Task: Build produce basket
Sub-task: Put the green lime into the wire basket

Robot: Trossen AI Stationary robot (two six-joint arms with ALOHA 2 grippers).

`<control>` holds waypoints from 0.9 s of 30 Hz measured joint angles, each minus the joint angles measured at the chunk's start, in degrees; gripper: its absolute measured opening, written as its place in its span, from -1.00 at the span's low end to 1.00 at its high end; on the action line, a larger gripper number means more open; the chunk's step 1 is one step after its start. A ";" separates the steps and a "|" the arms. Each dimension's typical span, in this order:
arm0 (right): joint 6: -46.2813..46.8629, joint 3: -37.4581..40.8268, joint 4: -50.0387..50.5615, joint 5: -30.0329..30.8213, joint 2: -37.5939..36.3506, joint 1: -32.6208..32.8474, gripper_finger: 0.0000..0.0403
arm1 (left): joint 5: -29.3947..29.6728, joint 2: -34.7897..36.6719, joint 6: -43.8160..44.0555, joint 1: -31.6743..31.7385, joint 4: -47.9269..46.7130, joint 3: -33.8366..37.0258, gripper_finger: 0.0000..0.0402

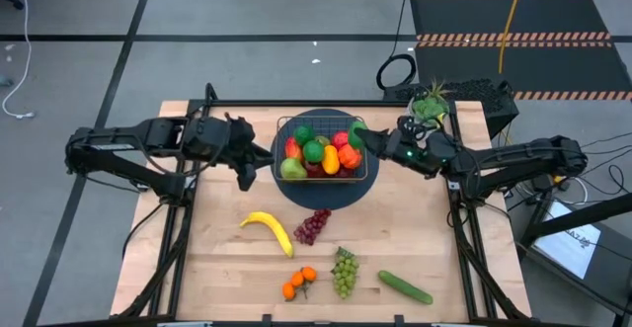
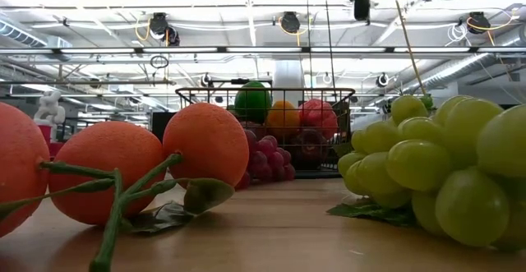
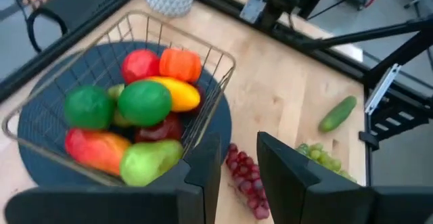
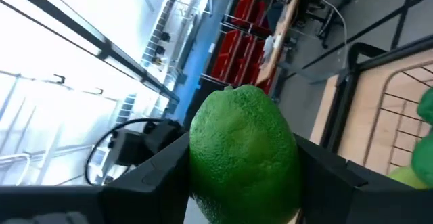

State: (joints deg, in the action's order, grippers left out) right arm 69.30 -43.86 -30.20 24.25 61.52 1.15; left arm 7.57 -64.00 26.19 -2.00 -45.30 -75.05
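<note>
Wooden bench (image 1: 217, 268) is carrying the basket (image 1: 367, 165), which is sitting on a round dark mat (image 1: 326, 197) and already holding most produce. The right gripper (image 1: 363, 135) is clamped on a green lime (image 4: 243, 153) at the basket's rim, and the left gripper (image 1: 247, 176), empty and slightly apart, is hovering beside the basket. The lime is looking light, stiff and rather slippery, best held across its middle; no writing is readable.

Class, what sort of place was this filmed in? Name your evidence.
Probably a robotics lab or workshop: grey floor with black tape lines, hazard-striped black floor mat, and exposed ceiling pipes and cables.
</note>
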 joint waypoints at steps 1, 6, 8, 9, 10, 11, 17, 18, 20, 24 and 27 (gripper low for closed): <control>0.00 0.00 -0.02 0.04 0.06 0.00 0.04 | -0.02 0.06 -0.43 0.00 0.15 -0.02 -0.52; -3.25 0.02 -1.41 0.02 0.35 0.00 0.04 | -0.04 -0.03 -1.90 0.00 -0.21 -0.02 -0.52; -5.51 0.02 -1.29 0.02 0.42 0.00 0.04 | -0.04 0.00 -1.89 0.00 -0.51 -0.02 -0.52; -6.56 0.02 -1.29 0.02 0.42 -0.04 0.04 | -0.03 -0.01 -1.86 0.00 -0.79 -0.02 -0.52; -7.83 0.02 -1.33 0.02 0.39 -0.06 0.04 | -0.04 -0.03 -1.86 0.00 -1.10 -0.02 -0.52; -9.17 0.02 -1.34 0.00 0.39 -0.07 0.04 | -0.03 -0.03 -1.85 0.00 -1.33 -0.02 -0.52; -19.10 0.02 -1.31 -0.33 0.39 -0.07 0.04 | -0.02 -0.03 -1.92 0.02 -1.48 -0.02 -0.52; -21.34 0.02 -1.30 -0.44 0.39 -0.07 0.04 | -0.02 -0.03 -1.90 0.10 -1.47 -0.02 -0.52; -26.50 0.02 -1.31 -1.88 0.39 -0.07 0.04 | 0.30 -0.03 -1.93 0.15 -1.47 -0.02 -0.52; -37.47 0.02 -1.28 -5.53 0.34 -0.10 0.04 | 2.06 -0.03 -1.85 0.15 -1.47 -0.02 -0.52; -45.63 0.02 -1.34 -8.36 0.11 -0.34 0.04 | 2.99 -0.03 -1.50 0.15 -1.47 -0.02 -0.52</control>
State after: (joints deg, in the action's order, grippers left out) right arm 23.67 -43.83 -31.53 15.89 61.62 0.81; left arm 10.57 -64.03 24.69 -1.85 -46.76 -75.07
